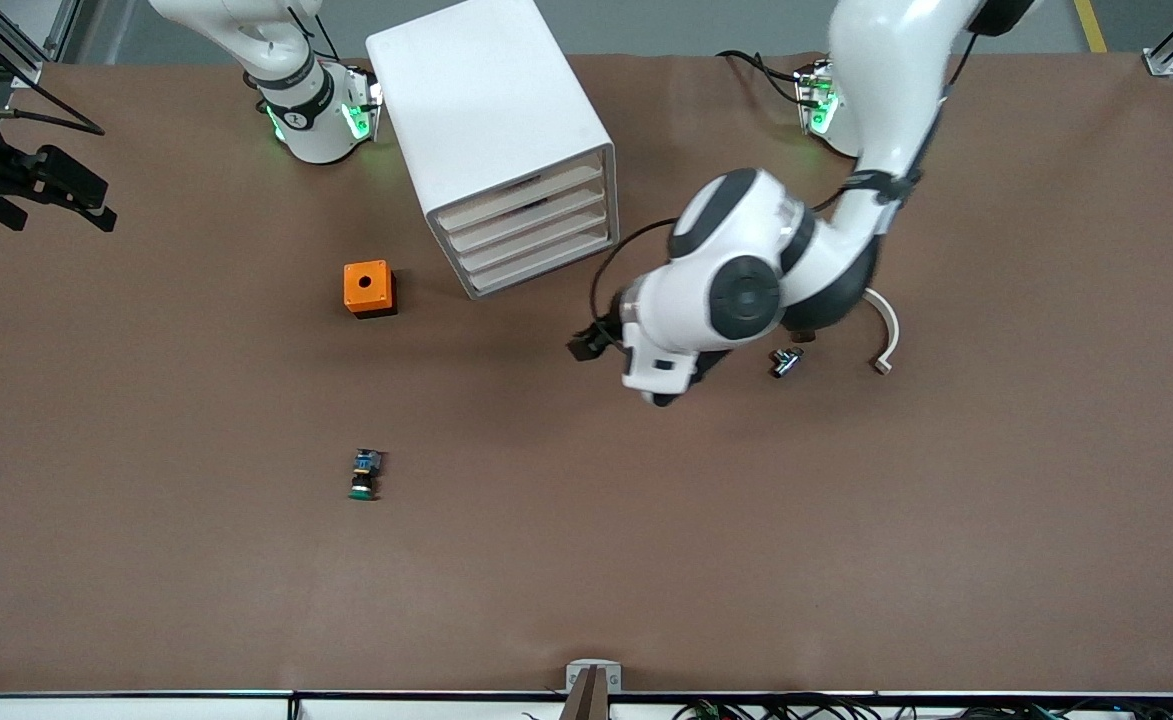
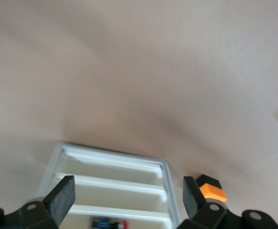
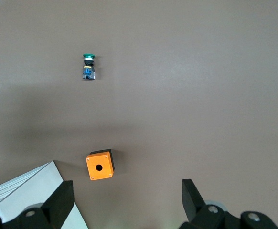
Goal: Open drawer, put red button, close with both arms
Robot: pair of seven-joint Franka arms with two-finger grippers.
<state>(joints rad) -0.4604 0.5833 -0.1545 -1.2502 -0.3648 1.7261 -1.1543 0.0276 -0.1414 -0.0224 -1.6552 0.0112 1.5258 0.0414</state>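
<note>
The white cabinet [image 1: 491, 110] stands near the robots' bases, its four stacked drawers [image 1: 531, 225] all pushed in level with one another. Through a drawer's open front, the left wrist view shows the red button [image 2: 111, 223] lying inside, red cap and dark blue body. My left gripper [image 1: 586, 345] hovers open in front of the drawers [image 2: 110, 191], holding nothing. High over the table my right gripper [image 3: 124, 193] is open and empty, with the cabinet's corner [image 3: 24, 191] beside one finger. That gripper shows in the front view.
An orange box with a round hole [image 1: 369, 288] [image 3: 100, 166] [image 2: 210, 190] sits beside the cabinet. A green-capped switch [image 1: 365, 476] [image 3: 88, 66] lies nearer the front camera. A small black switch [image 1: 786, 361] and a white curved piece [image 1: 886, 340] lie under the left arm.
</note>
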